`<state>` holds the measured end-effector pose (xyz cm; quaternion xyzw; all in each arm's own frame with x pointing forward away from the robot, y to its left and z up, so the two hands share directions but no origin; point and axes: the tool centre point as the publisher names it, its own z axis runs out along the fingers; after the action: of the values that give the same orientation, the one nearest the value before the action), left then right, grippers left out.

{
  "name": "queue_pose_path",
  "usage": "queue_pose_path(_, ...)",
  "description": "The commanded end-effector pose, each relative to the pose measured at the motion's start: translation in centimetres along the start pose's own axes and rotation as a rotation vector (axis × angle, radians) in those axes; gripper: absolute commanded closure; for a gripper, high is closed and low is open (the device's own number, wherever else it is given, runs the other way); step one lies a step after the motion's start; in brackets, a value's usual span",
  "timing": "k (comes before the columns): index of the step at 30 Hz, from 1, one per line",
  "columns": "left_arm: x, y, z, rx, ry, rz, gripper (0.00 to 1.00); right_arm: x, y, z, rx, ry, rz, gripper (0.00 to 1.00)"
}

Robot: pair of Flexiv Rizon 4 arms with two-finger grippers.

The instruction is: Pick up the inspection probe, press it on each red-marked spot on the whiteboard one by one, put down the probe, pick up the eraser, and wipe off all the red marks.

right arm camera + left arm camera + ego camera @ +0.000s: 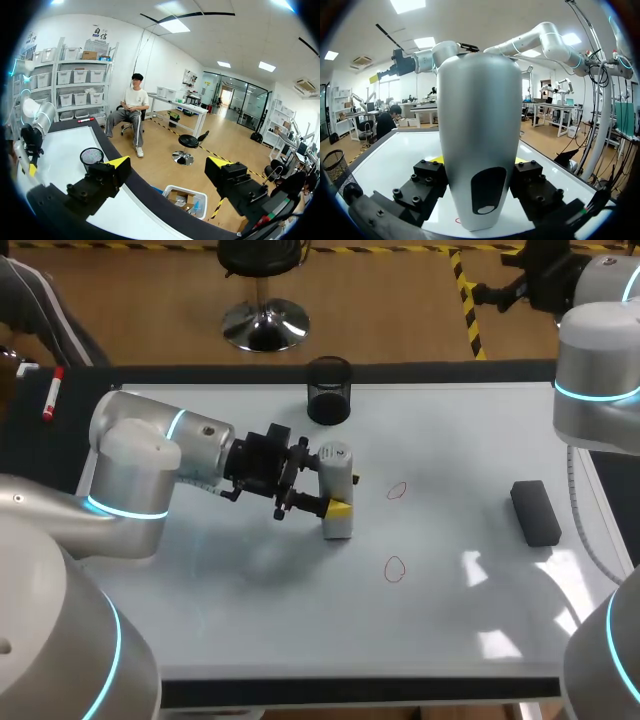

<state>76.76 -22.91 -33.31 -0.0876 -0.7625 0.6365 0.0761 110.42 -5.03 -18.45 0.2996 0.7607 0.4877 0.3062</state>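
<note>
The white inspection probe (336,480) stands upright over the whiteboard (240,620), left of the middle. My left gripper (338,502) comes in from the left and is shut on it, a yellow tip on each side. In the left wrist view the probe (479,125) fills the gap between the fingers (434,170). Two red ring marks (397,490) (394,568) lie to the probe's right, apart from it. The black eraser (536,511) lies at the board's right. My right gripper (169,162) is open and holds nothing, above the table's far edge.
A black mesh cup (329,390) stands at the board's far edge, behind the probe; the right wrist view also shows the cup (91,156). A red marker (52,395) lies on the dark table at the far left. My right arm (597,370) rises at the far right corner.
</note>
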Motion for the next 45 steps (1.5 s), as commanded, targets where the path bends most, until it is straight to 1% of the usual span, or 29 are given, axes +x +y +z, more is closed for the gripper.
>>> queue_pose_path(1, 0.1, 0.9, 0.2, 0.005, 0.000, 0.001, 1.00, 0.0, 0.0, 0.0, 0.000, 0.000, 0.000, 0.00)
queue_pose_path(16, 0.1, 0.9, 0.2, 0.005, 0.000, 0.001, 1.00, 0.0, 0.0, 0.0, 0.000, 0.000, 0.000, 0.00)
queue_pose_path(17, 0.1, 0.9, 0.2, 0.005, 0.000, 0.001, 1.00, 0.1, 0.2, 0.0, -0.010, 0.022, -0.010, 0.00)
queue_pose_path(22, 0.1, 0.9, 0.2, 0.005, 0.000, 0.001, 1.00, 0.3, 0.7, -0.4, 0.029, 0.023, -0.060, 0.00)
queue_pose_path(27, 0.1, 0.9, 0.2, 0.005, 0.000, 0.001, 1.00, 0.3, 1.4, -1.8, 0.076, 0.033, -0.122, 0.00)
queue_pose_path(31, 0.1, 0.9, 0.2, 0.005, 0.000, 0.001, 1.00, 0.3, 1.9, -3.2, 0.103, 0.017, -0.173, 0.00)
queue_pose_path(35, 0.1, 0.9, 0.2, 0.005, 0.000, 0.001, 1.00, 0.2, 2.1, -4.5, 0.148, 0.038, -0.205, 0.00)
queue_pose_path(37, 0.1, 0.9, 0.2, 0.005, 0.000, 0.001, 1.00, 0.1, 2.0, -5.1, 0.182, 0.063, -0.227, 0.00)
queue_pose_path(40, 0.1, 0.9, 0.2, 0.005, 0.000, 0.001, 1.00, -0.1, 1.7, -5.8, 0.263, 0.094, -0.252, 0.00)
queue_pose_path(42, 0.1, 0.9, 0.2, 0.005, 0.000, 0.001, 1.00, -0.2, 1.7, -6.2, 0.326, 0.094, -0.246, 0.00)
queue_pose_path(44, 0.1, 0.9, 0.2, 0.005, 0.000, 0.001, 1.00, -0.4, 1.6, -6.7, 0.374, 0.112, -0.247, 0.00)
queue_pose_path(45, 0.1, 0.9, 0.2, 0.005, 0.000, 0.001, 1.00, -0.5, 1.6, -6.9, 0.397, 0.103, -0.253, 0.00)
